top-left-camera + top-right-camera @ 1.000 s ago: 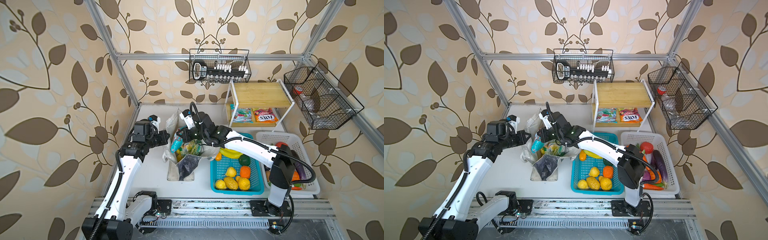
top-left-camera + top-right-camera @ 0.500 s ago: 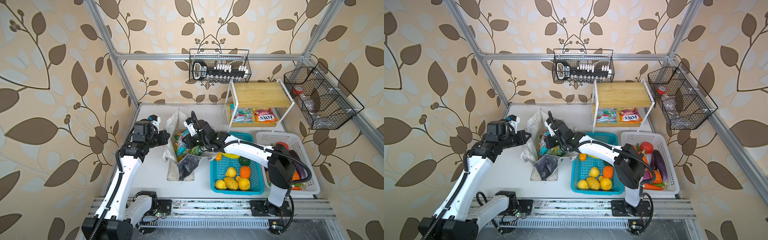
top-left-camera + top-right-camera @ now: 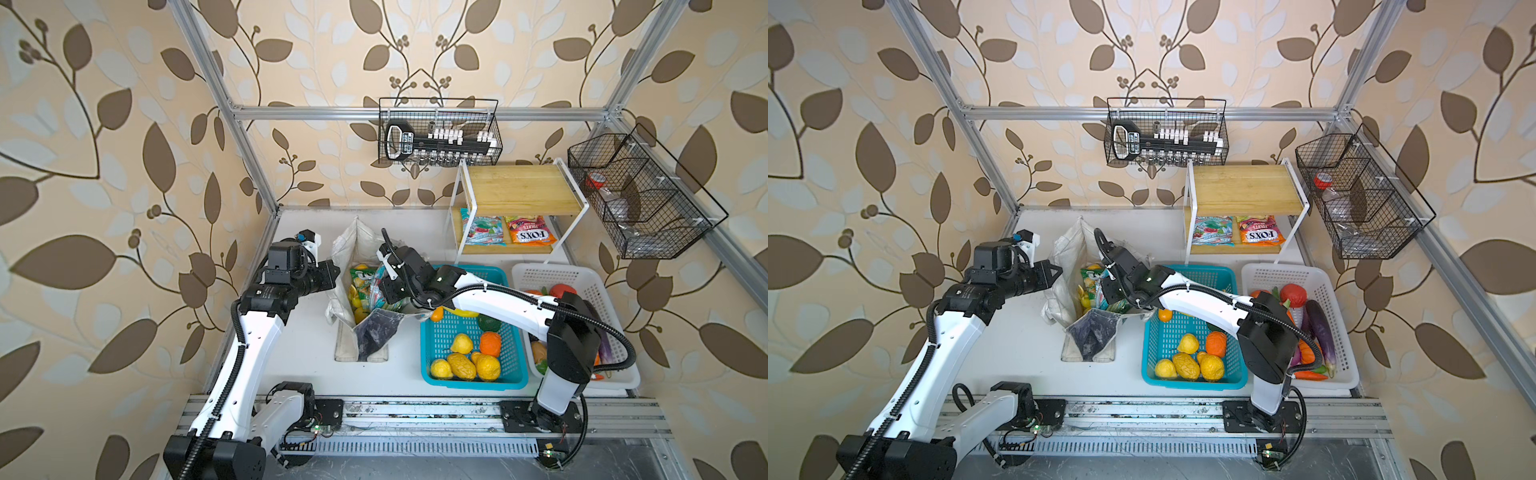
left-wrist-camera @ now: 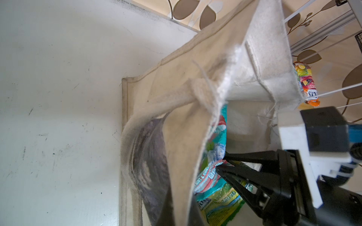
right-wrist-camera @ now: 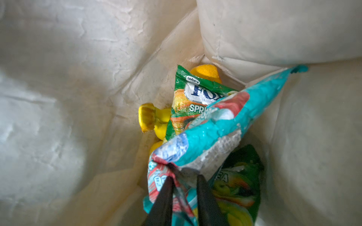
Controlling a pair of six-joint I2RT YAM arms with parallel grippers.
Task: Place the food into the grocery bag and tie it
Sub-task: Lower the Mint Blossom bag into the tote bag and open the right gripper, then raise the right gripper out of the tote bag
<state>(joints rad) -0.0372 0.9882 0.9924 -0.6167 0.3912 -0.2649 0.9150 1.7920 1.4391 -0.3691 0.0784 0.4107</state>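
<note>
Open canvas tote (image 3: 345, 249) holds a banana bunch (image 5: 149, 117) and glossy snack packets (image 5: 215, 135).

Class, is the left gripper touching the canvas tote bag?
Touching. The left wrist view shows the left gripper shut on the rim of the canvas tote bag.

Two matching arms. Left arm (image 3: 257, 345): white link shells, black joint housings, black ribbed conduit (image 3: 233, 320) run along the side. Right arm (image 3: 494, 301): same white shells, chunky black elbow block (image 3: 571, 345), white zip ties (image 3: 484, 286), black ribbed hose (image 3: 629, 353) looping off the elbow. Black mounting plates (image 3: 517, 415) at the foot of each arm, small green LED (image 3: 316, 428) nearby. Left gripper (image 3: 1060, 270): black, tapered triangular fingers, white camera bracket (image 3: 1030, 240) with blue plug behind. Right gripper (image 5: 185, 179): thin matte black fingers.
</note>
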